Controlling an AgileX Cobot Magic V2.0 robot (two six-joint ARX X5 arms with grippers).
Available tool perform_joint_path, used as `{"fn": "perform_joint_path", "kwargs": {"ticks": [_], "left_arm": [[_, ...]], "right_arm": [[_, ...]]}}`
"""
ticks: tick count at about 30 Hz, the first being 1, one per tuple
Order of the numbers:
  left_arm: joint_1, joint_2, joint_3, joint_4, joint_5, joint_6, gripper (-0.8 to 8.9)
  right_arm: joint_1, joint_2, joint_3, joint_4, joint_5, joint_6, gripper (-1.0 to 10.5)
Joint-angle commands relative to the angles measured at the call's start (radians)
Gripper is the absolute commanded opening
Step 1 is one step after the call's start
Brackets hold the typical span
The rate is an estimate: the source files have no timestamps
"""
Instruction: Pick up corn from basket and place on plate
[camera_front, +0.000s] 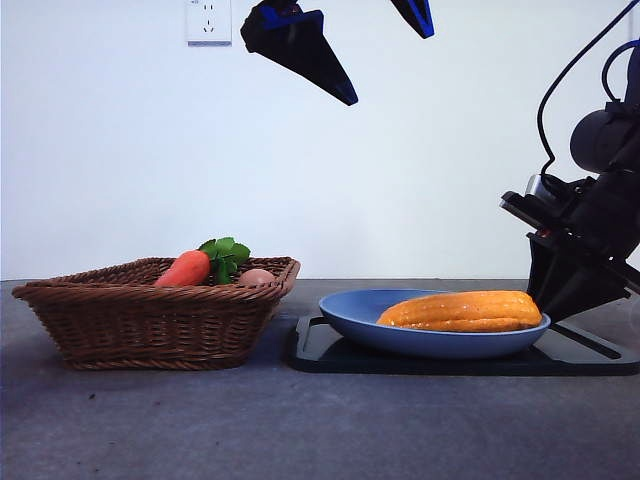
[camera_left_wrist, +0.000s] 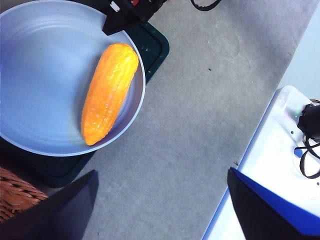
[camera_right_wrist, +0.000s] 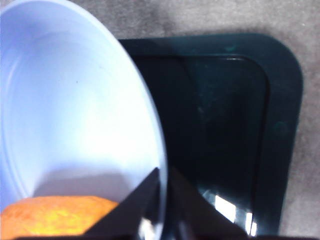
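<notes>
The yellow-orange corn lies lengthwise in the light-blue plate, toward the side away from the basket. In the left wrist view the corn rests against the plate's rim. My left gripper hangs high above the table, open and holding nothing. My right gripper is low at the plate's far-right edge. Its jaws stand nearly together with the plate's rim between them, and the corn's end is just beside.
The plate sits on a flat black tray right of the wicker basket. A red-orange carrot with green leaves and a pale round item lie in the basket. A white box with cables borders the table.
</notes>
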Motion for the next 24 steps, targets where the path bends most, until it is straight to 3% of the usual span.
{"fn": "perform_joint_path", "kwargs": {"ticks": [1, 12, 21, 24], "left_arm": [[-0.006, 0.015, 0.034, 0.004, -0.002, -0.001, 4.17], [-0.006, 0.015, 0.034, 0.003, -0.002, 0.0, 4.17], [-0.006, 0.015, 0.034, -0.021, -0.002, 0.003, 4.1], [-0.006, 0.015, 0.034, -0.042, -0.002, 0.006, 3.59]], "right_arm": [[0.002, 0.009, 0.021, 0.0, -0.003, -0.015, 1.8], [-0.053, -0.22, 0.022, -0.114, 0.021, -0.021, 2.1], [-0.017, -0.557, 0.022, -0.435, 0.017, -0.145, 2.0], [0.019, -0.655, 0.021, -0.508, 0.017, -0.167, 2.0]]}}
